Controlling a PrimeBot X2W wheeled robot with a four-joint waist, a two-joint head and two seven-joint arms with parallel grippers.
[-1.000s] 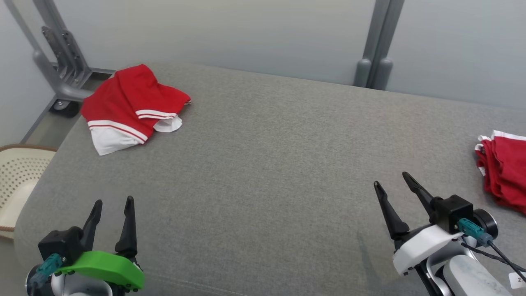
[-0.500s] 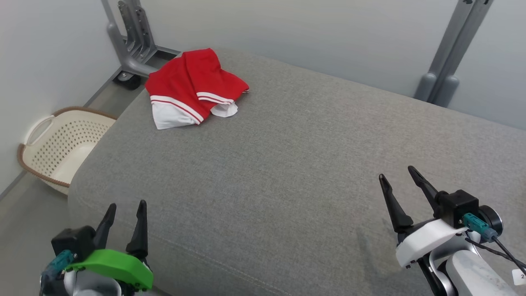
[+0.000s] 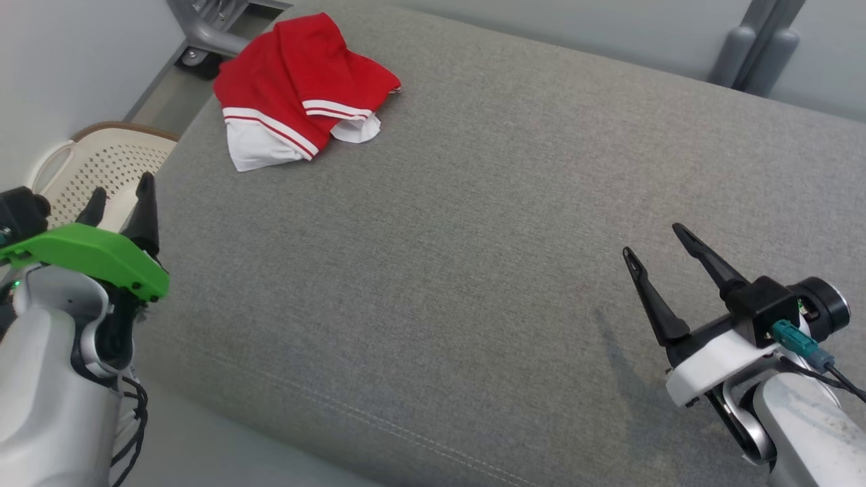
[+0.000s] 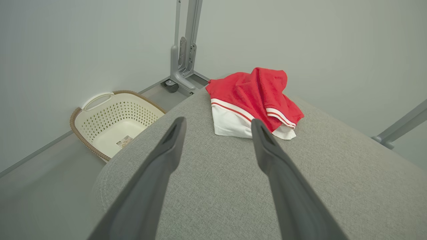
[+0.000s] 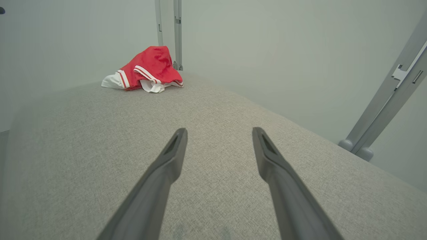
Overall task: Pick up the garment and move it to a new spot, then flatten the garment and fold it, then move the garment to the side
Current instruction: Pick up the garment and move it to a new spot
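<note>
The red-and-white garment (image 3: pixel 291 81) lies crumpled at the far left corner of the grey upholstered surface (image 3: pixel 473 257). The left gripper (image 3: pixel 120 201) hovers at the near left edge and the right gripper (image 3: pixel 655 243) at the near right, both spread and empty. A perforated cream laundry basket (image 3: pixel 95 159) stands on the floor to the left

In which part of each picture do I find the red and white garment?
Head view: garment at top, left of centre.
Left wrist view: garment slightly above centre.
Right wrist view: garment upper left, far off.
Shared landmark: the grey metal post behind it.
</note>
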